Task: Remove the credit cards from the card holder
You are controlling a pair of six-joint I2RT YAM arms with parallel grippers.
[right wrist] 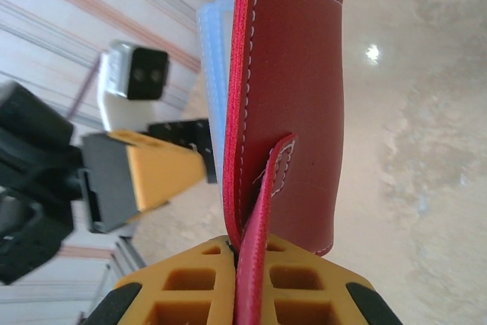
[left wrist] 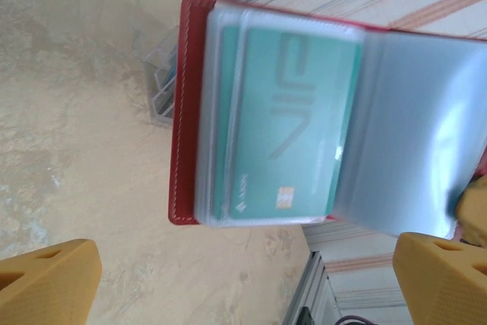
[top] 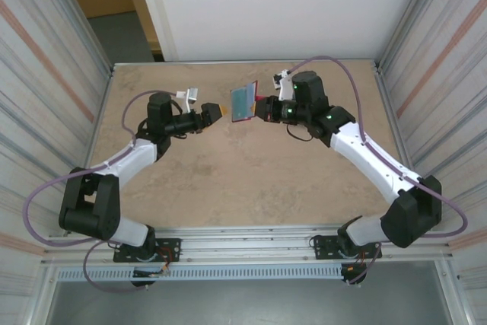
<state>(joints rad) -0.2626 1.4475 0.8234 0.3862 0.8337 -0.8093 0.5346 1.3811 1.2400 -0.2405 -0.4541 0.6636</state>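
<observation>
1. The card holder point(top: 244, 103) hangs in the air over the far middle of the table point(top: 228, 211). It is spread open and stands on edge. Its red outside faces my right wrist camera, and its see-through pockets point(left wrist: 426, 127) face the left arm.
2. In the left wrist view a teal credit card point(left wrist: 293, 119) sits fully inside the front pocket. Another teal edge shows just behind it, so I judge more than one card is left to take out. The page beside it looks empty, though it is blurred.
3. My right gripper point(right wrist: 251, 264) is clamped on one edge of the holder, and the red strap point(right wrist: 262, 188) runs down between its fingers.
4. My left gripper point(left wrist: 247, 275) is spread wide with nothing in it. It is aimed at the pockets from just short of them.
5. I read this as the reach-in before a pull, with no card yet drawn from this pocket. The next move calls for closing on the card alone and not on the soft sleeve. I cannot tell which edge the pocket opens on, so I would check that first, then draw the card along its length while the right side holds firm.
6. The holder is well clear of the table, and the side walls point(top: 53, 81) are well apart from both arms. The tight spot is between the two grippers, which are already near each other.
</observation>
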